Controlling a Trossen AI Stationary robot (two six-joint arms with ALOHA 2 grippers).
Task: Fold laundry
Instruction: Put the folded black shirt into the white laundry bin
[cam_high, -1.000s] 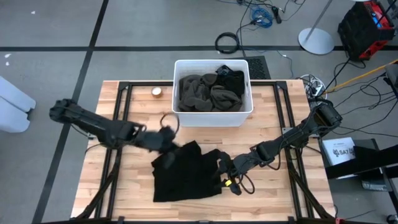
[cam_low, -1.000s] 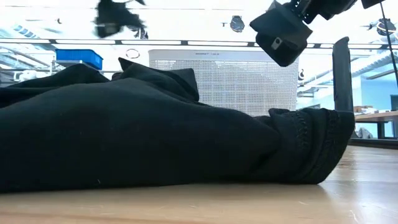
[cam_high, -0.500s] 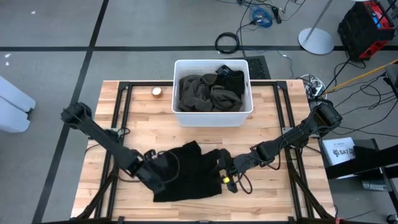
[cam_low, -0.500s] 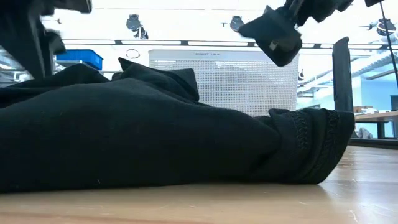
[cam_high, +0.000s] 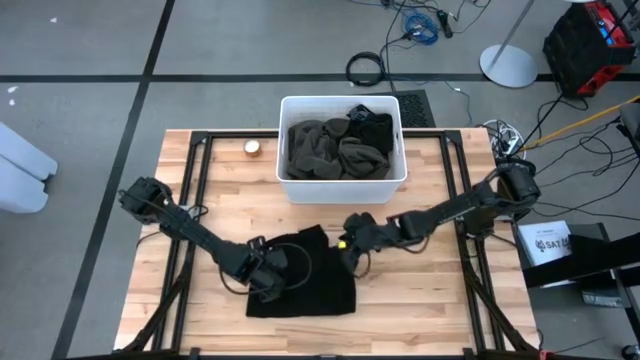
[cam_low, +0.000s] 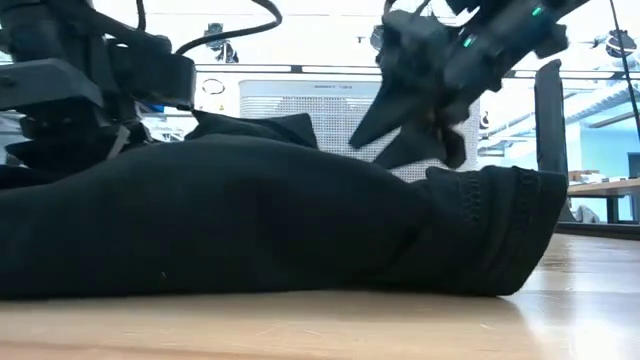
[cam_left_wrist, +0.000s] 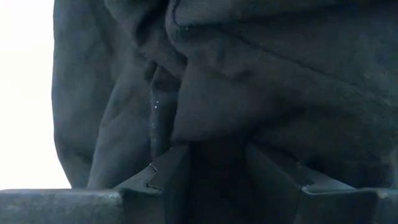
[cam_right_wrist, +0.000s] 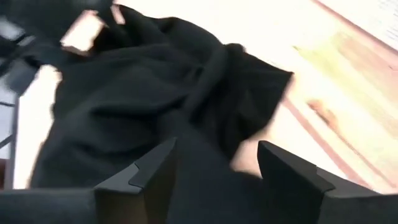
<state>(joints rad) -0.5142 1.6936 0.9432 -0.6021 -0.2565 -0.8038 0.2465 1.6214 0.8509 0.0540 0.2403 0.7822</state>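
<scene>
We are pressing the left gripper (cam_high: 268, 283), released, into the black garment (cam_high: 305, 275) lying at table centre-near; right gripper (cam_high: 350, 243), released, is hovering at its far-right corner.

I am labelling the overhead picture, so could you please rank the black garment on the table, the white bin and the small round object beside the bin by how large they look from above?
1. White bin and black garment: they look alike in extent, so no ranking.
2. Small round object: clearly smallest.

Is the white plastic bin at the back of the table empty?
No: the white plastic bin holds a heap of dark olive-grey cloth and some black cloth.
</scene>
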